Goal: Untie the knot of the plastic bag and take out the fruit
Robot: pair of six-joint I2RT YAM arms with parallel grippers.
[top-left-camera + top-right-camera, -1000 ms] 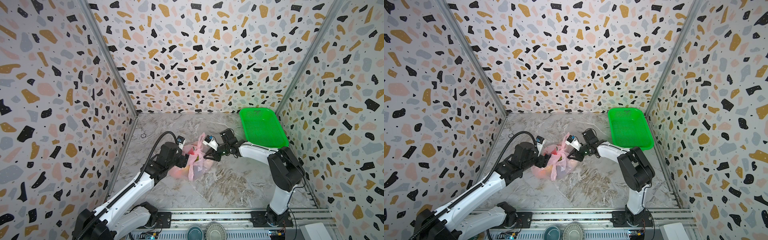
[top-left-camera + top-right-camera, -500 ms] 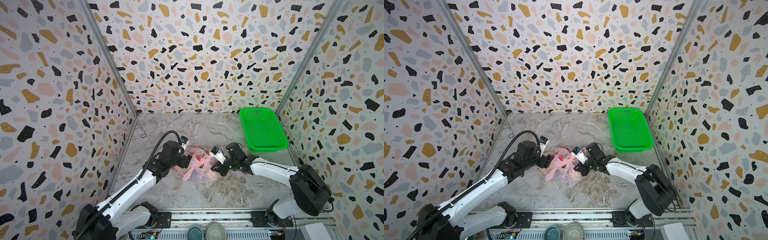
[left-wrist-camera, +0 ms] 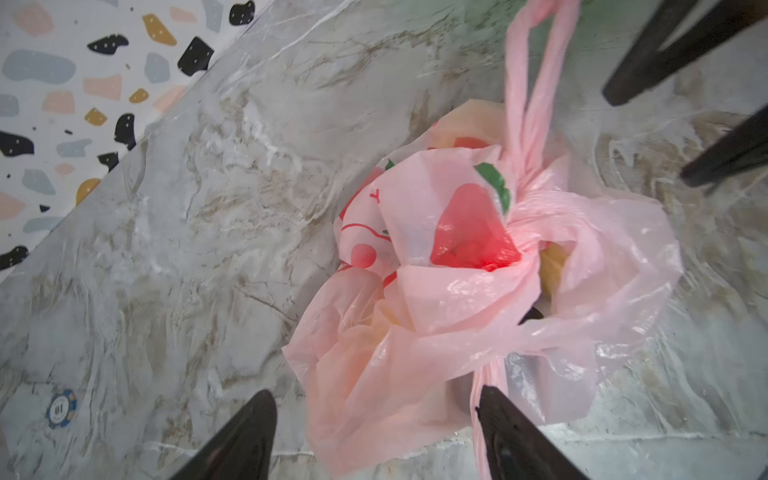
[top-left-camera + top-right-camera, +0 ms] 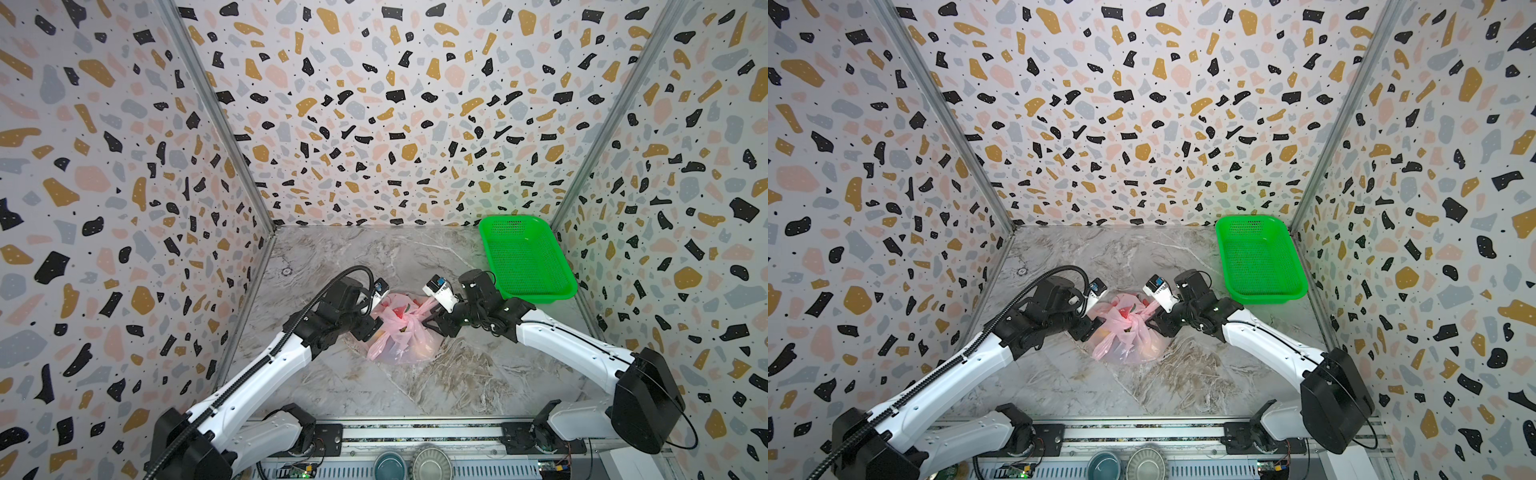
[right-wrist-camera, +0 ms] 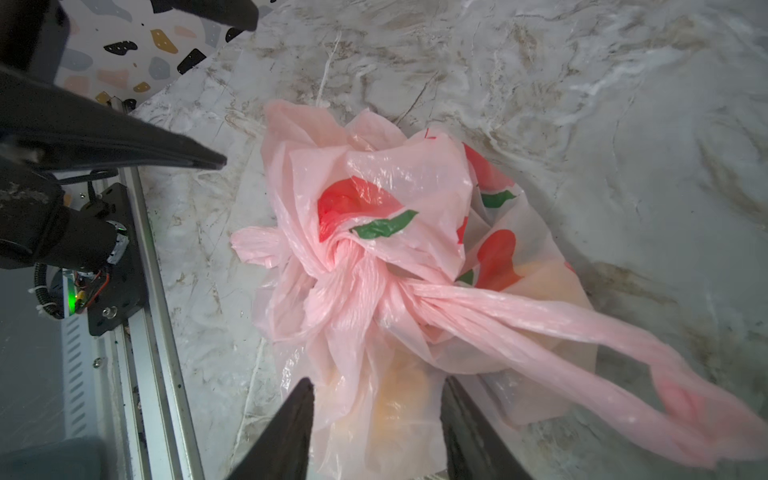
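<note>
The pink plastic bag (image 4: 401, 332) (image 4: 1125, 336) lies crumpled on the marble table between my two grippers. Its knot (image 5: 357, 266) (image 3: 523, 183) is a tight bunched lump on top, with a long handle loop (image 5: 582, 332) trailing loose. Fruit shows only dimly through the film: an orange-yellow piece (image 5: 399, 399) and a yellowish one (image 3: 552, 262). My left gripper (image 3: 374, 397) (image 4: 372, 326) is open at the bag's left edge, with film between its fingers. My right gripper (image 5: 379, 381) (image 4: 432, 320) is open at the bag's right side, its fingers either side of the bag's body.
A green perforated basket (image 4: 525, 262) (image 4: 1258, 257) stands at the back right against the wall. Two small bowls (image 4: 411, 465) sit below the table's front rail. A small blue token (image 3: 61, 409) lies on the marble left of the bag. Patterned walls close in three sides.
The bag's handle loop was already free of the right gripper. The bag was already lying on the table between the grippers; both grippers moved only a little.
</note>
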